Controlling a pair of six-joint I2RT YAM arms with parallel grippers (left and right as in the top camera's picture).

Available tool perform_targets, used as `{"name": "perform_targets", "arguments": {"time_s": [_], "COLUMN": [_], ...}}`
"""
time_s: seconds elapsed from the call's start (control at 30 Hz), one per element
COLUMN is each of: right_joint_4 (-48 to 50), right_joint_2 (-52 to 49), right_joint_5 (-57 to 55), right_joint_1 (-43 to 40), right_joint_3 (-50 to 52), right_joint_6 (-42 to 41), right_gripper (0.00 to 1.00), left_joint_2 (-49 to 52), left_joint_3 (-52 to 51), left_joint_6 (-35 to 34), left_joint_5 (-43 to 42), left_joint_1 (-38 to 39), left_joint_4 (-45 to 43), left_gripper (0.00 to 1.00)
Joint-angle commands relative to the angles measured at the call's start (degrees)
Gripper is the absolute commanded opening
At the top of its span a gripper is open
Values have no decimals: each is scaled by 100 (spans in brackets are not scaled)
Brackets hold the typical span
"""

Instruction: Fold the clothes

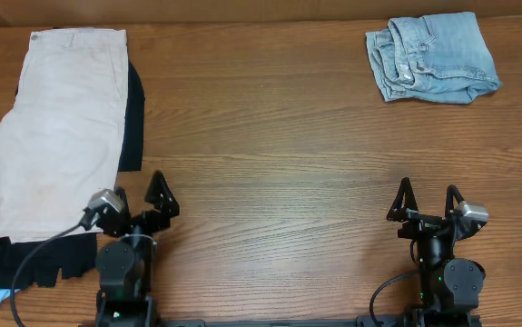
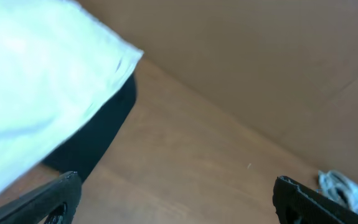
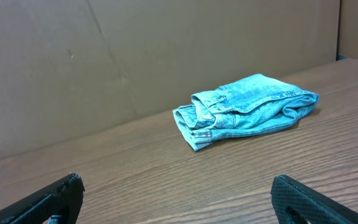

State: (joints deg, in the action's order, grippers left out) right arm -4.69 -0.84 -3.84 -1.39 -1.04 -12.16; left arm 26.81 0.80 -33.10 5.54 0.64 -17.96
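The left fingers (image 1: 161, 193) stand wide and hold nothing, and so do the right fingers (image 1: 404, 200). Both pairs are over the middle of the desk (image 1: 270, 154), front to back. Folded denim shorts (image 1: 433, 56) lie well ahead of the right fingers, about in line with the gap between them. Beige shorts (image 1: 56, 127) lie spread flat ahead and left of the left fingers, the near hem just beside them — black garments (image 1: 135, 118) show from under the beige.

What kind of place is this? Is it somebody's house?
Probably a robot workbench, not a house: left gripper and right gripper over a wooden table, brown boards behind it, denim shorts set out.
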Motion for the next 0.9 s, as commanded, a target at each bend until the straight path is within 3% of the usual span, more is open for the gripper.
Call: {"name": "perform_targets", "arguments": {"time_s": [0.0, 0.47, 0.63, 0.73, 0.87], "right_joint_4": [28, 28, 28, 28, 28], "right_joint_2": [68, 68, 68, 66, 61], "right_joint_5": [9, 11, 11, 11, 11], "right_joint_1": [31, 31, 31, 31, 31], "right_joint_3": [59, 59, 59, 59, 59], "right_joint_6": [22, 22, 24, 24, 24], "right_gripper": [100, 100, 100, 100, 100], "left_joint_2": [-461, -1832, -2400, -2653, -2656], "left_joint_3": [-52, -52, -52, -50, -50], "left_joint_6": [20, 841, 1561, 2522, 2702], "left_joint_5": [149, 149, -140, -693, -885], "left_joint_1": [-28, -31, -31, -50, -264], "left_joint_4": [15, 1502, 2168, 2234, 2225], "left_gripper": [100, 100, 100, 100, 100]}}
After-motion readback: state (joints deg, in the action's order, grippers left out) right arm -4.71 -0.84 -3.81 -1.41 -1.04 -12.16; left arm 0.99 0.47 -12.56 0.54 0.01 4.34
